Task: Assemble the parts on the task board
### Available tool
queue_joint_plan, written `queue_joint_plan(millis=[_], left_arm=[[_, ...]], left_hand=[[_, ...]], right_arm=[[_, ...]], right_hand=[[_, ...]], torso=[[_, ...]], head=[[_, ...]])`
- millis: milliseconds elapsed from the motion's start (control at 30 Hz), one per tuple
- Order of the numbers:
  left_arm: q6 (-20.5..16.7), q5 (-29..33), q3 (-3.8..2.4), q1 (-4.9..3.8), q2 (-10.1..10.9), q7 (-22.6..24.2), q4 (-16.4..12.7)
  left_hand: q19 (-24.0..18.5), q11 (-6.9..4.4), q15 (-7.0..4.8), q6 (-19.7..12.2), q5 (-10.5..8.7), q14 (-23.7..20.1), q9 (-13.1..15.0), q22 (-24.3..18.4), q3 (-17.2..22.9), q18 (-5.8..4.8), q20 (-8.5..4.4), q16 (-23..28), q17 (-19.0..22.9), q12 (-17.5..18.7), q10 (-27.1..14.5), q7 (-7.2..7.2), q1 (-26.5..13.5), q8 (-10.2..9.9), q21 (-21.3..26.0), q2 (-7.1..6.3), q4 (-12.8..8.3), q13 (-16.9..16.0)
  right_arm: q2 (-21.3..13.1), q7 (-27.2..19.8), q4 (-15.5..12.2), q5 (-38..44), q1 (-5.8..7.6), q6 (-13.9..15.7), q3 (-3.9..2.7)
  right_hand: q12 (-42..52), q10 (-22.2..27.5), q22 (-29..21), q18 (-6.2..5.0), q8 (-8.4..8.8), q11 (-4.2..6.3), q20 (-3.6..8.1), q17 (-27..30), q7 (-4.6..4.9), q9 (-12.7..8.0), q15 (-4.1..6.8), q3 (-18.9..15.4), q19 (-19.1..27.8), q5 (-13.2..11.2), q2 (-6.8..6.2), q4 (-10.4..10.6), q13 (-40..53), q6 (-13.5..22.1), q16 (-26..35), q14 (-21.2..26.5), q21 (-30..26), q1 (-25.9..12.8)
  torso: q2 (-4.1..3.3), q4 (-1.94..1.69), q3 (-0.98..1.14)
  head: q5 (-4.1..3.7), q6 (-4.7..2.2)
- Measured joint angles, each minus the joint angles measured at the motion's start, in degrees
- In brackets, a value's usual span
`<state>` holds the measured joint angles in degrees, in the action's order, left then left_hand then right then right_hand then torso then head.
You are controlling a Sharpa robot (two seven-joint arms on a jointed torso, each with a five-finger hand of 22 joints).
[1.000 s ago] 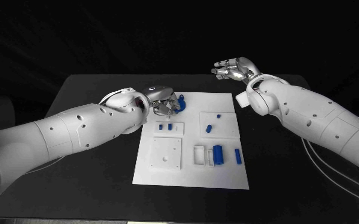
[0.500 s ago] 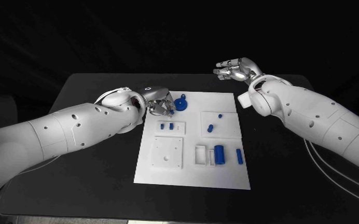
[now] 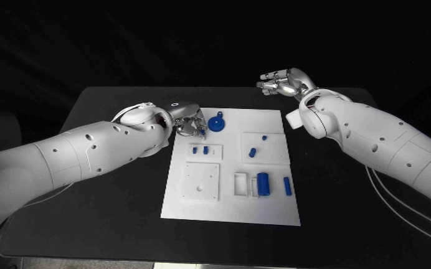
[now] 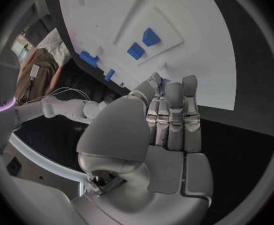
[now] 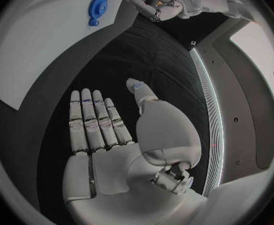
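Taking the task board (image 3: 231,210) as our landmark, we see a flat white rectangular plate lying on the matte black table (image 3: 108,219). On its near half sit a square white raised block (image 3: 201,182) with small holes, a pale rectangular frame (image 3: 240,184), a blue cylinder (image 3: 263,184) and a slim blue bar (image 3: 286,185). Toward the middle, two small blue pegs (image 3: 199,150) stand in a white holder and two blue pieces (image 3: 252,152) rest on a square panel. At the board's far end lies a round blue knob part (image 3: 217,122), free of both hands. Just beside the board's far left corner we find the left hand (image 3: 189,122), silver and smooth, fingers straight and together, holding a small blue piece. Beyond the far right corner, over bare table, the right hand (image 3: 284,83) is raised, fingers apart and empty. The surroundings are dark.
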<state>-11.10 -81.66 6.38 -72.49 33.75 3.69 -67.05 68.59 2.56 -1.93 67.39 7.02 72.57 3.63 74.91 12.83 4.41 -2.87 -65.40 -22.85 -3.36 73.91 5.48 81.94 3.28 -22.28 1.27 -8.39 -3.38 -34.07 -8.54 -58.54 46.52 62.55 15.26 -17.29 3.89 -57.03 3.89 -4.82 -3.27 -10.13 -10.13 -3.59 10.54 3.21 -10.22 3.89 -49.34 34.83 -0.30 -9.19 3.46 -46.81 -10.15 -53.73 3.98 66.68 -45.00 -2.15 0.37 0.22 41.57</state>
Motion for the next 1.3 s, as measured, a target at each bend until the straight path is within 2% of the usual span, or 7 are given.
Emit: queue_joint_plan(millis=[1300], left_arm=[[2.08,-2.37,0.16,0.13,-2.12,-0.25,2.17]], left_hand=[[-0.22,0.0,0.0,0.13,-0.21,-0.01,-0.01,0.03,-0.02,-0.11,-0.21,0.22,0.0,0.05,-0.01,0.14,0.4,0.0,0.0,0.09,0.01,-0.02]], right_arm=[[-0.04,-0.04,-0.09,-0.02,-0.19,-0.01,0.0]], right_hand=[[0.0,0.0,0.0,0.01,0.0,0.0,0.0,0.0,0.0,0.0,0.0,0.0,0.0,0.0,0.0,0.0,0.0,0.0,0.0,0.0,0.0,0.0]], torso=[[0.02,0.03,0.01]], head=[[-0.13,0.1]])
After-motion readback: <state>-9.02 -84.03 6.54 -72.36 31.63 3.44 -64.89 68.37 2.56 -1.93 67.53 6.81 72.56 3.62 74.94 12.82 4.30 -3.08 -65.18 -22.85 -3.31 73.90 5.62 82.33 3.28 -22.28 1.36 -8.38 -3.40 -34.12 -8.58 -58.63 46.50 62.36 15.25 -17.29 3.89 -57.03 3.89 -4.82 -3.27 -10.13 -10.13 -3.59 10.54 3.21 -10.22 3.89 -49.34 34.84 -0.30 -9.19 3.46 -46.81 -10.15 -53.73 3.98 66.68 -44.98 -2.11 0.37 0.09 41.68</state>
